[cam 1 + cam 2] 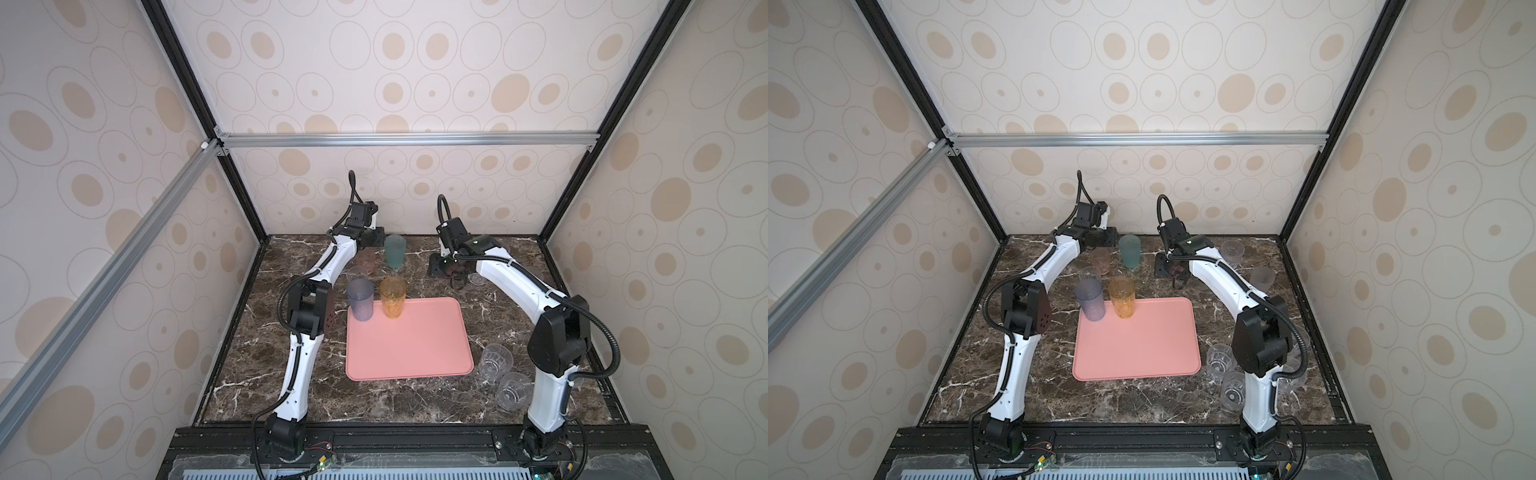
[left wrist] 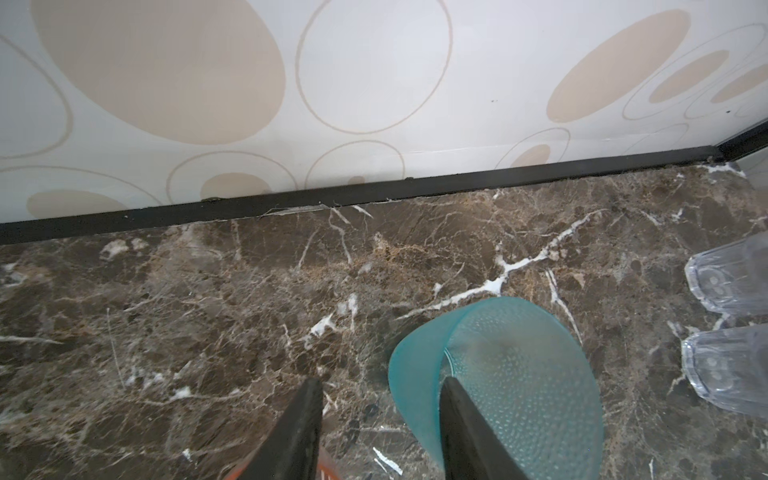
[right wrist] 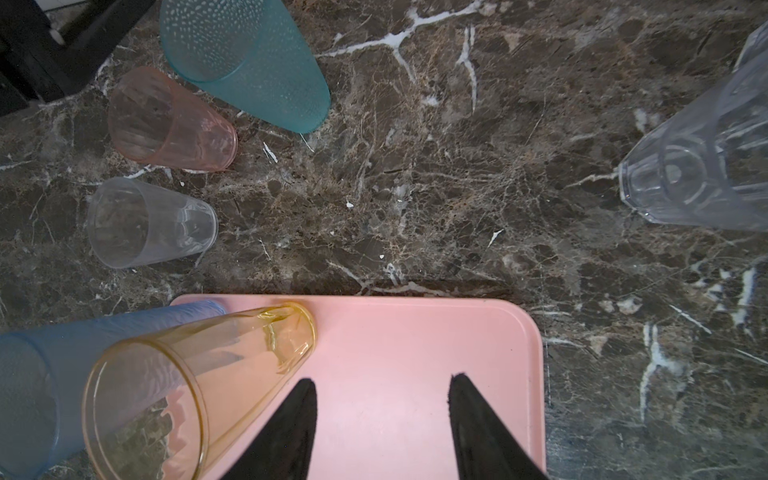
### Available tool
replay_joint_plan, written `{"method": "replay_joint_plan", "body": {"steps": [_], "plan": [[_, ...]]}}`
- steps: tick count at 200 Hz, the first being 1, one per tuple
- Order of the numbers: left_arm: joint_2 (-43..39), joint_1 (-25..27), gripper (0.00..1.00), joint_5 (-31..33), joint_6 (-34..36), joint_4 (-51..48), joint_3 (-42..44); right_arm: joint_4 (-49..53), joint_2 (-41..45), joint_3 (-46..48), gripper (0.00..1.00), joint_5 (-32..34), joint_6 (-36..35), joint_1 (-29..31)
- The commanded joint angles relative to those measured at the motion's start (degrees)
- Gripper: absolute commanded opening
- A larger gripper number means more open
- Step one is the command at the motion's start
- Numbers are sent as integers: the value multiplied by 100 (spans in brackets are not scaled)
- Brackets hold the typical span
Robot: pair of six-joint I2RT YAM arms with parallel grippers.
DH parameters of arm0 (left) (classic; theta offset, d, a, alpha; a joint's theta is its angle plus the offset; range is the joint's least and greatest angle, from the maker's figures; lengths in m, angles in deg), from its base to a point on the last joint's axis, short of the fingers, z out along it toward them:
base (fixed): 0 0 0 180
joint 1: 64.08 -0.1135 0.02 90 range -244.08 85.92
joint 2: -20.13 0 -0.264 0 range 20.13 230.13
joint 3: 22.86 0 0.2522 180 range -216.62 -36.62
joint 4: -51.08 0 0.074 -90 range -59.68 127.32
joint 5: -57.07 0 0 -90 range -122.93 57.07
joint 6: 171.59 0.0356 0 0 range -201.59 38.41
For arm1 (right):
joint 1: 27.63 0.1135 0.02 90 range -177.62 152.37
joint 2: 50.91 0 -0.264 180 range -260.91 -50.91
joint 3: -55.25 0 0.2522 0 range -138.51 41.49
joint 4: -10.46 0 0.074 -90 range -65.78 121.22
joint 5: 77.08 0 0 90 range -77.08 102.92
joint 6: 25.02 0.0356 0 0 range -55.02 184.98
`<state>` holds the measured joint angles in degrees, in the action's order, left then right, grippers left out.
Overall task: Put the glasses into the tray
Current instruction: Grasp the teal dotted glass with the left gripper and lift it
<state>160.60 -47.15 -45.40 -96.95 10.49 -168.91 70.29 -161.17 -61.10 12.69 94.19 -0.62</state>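
The salmon-pink tray (image 1: pixel 415 345) (image 1: pixel 1142 345) (image 3: pixel 415 332) lies mid-table. A grey-blue tumbler (image 1: pixel 360 299) (image 1: pixel 1090 299) (image 3: pixel 33 374) and an amber one (image 1: pixel 392 297) (image 1: pixel 1122 297) (image 3: pixel 187 374) stand at its far left corner. Behind them stand a teal tumbler (image 1: pixel 394 251) (image 1: pixel 1129 251) (image 2: pixel 519 374) (image 3: pixel 249 62), a pink one (image 1: pixel 366 262) (image 3: pixel 166 120) and a small clear one (image 3: pixel 145 224). My left gripper (image 1: pixel 374 239) (image 2: pixel 380 382) is open beside the teal tumbler, with bare marble between its fingers. My right gripper (image 1: pixel 455 282) (image 3: pixel 381 378) hangs open and empty over the tray's far edge.
Two clear faceted glasses (image 1: pixel 494 360) (image 1: pixel 514 392) stand at the front right beside the right arm. More clear glasses (image 1: pixel 1232 251) (image 1: pixel 1261 279) stand at the back right. The back wall's black edge (image 2: pixel 374 195) runs close behind the left gripper.
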Motion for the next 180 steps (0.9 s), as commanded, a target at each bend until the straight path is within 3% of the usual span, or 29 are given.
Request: {"method": "replay_joint_plan", "body": {"steps": [1, 59, 127, 180], "plan": [[-86, 128, 46, -165, -98, 131, -160, 24, -48, 32, 54, -30, 81, -2], [94, 215, 43, -165, -50, -7, -123, 24, -47, 58, 54, -75, 115, 5], [53, 353, 18, 193, 151, -199, -25, -28, -40, 66, 54, -162, 136, 7], [72, 446, 24, 377, 305, -367, -31, -63, 4, 128, 53, -162, 168, 1]]}}
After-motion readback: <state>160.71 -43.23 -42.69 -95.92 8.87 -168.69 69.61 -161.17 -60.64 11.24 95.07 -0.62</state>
